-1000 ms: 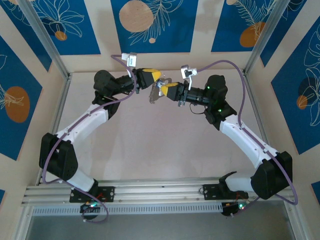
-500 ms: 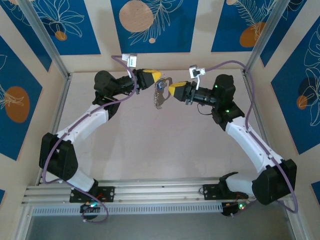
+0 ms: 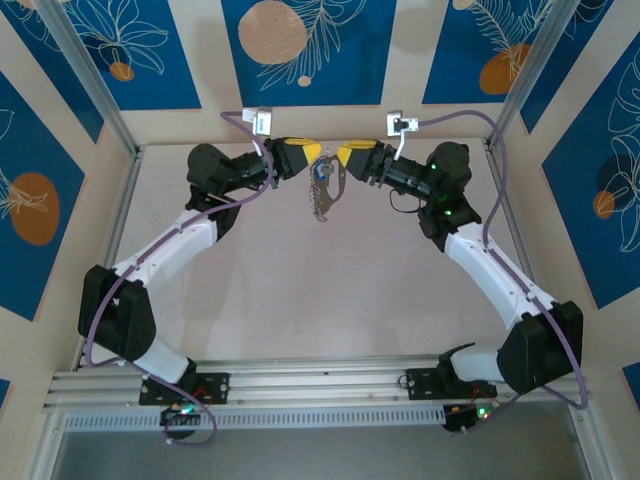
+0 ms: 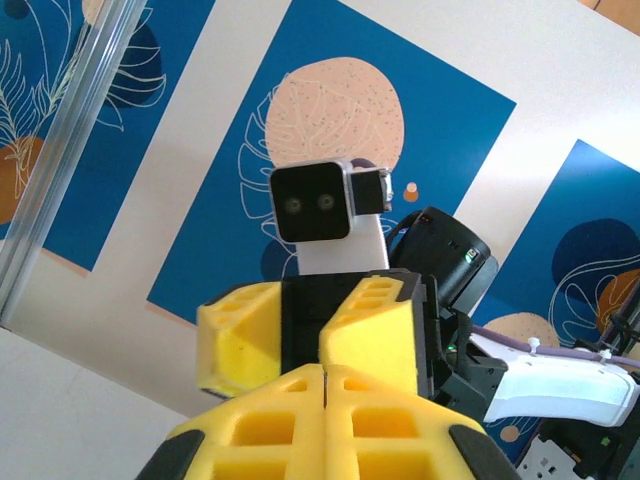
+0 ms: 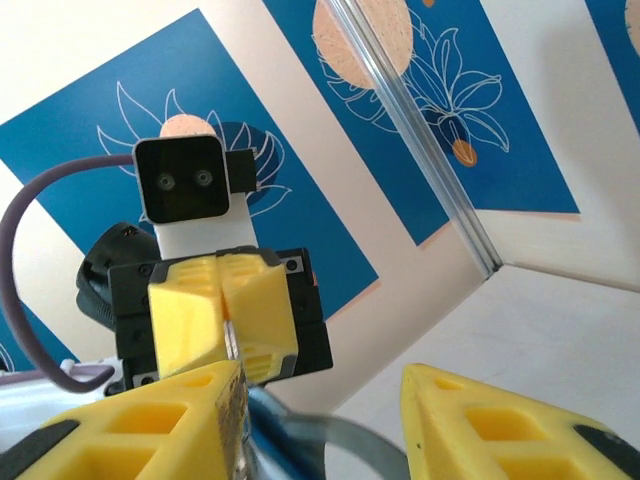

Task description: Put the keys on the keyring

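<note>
My left gripper (image 3: 316, 160) is clamped shut on the flat grey-beige oval keyring tag (image 3: 325, 198) with its silvery metal ring. It dangles above the pale table (image 3: 300, 290), far middle. My right gripper (image 3: 340, 160) faces it just beside, jaws apart.

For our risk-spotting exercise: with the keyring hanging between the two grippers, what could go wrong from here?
1. The keyring dangles above the table, held by the shut left gripper alone; a slip would drop it.
2. The open right gripper sits very close; any move could knock it loose.
</note>
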Controlling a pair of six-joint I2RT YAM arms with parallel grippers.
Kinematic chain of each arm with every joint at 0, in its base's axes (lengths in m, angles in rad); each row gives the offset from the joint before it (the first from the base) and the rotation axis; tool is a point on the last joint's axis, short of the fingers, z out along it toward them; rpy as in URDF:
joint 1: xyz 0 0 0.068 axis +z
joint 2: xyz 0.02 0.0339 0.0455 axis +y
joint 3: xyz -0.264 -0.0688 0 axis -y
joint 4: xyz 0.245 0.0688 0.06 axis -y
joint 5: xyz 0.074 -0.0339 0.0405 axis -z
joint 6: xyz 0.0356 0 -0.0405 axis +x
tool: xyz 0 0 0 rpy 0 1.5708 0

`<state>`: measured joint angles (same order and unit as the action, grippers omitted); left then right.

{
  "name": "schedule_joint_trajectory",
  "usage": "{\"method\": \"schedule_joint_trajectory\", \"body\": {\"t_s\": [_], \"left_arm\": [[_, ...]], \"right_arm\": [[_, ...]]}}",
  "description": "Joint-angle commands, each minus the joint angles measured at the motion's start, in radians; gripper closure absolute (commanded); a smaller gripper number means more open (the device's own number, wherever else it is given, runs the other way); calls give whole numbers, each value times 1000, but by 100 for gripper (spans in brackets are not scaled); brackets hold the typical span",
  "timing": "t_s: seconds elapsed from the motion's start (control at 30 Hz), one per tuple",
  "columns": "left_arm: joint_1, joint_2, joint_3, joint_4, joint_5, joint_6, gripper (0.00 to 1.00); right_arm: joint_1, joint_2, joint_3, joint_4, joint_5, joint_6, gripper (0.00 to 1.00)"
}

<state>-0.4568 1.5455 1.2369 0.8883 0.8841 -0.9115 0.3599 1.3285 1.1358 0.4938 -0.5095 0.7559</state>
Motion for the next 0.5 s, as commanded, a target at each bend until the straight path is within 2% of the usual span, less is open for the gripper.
{"method": "schedule_joint_trajectory", "body": {"t_s": [0.0, 0.3, 0.47], "left_arm": [[-14, -19, -2, 67, -20, -13, 100], [-14, -21, -3, 67, -18, -10, 100], [-14, -21, -2, 63, -20, -7, 100]], "right_arm": [[27, 26, 56, 74, 19, 35, 55], [54, 57, 69, 89, 9, 37, 67], [59, 55, 66, 91, 1, 36, 63]]}}
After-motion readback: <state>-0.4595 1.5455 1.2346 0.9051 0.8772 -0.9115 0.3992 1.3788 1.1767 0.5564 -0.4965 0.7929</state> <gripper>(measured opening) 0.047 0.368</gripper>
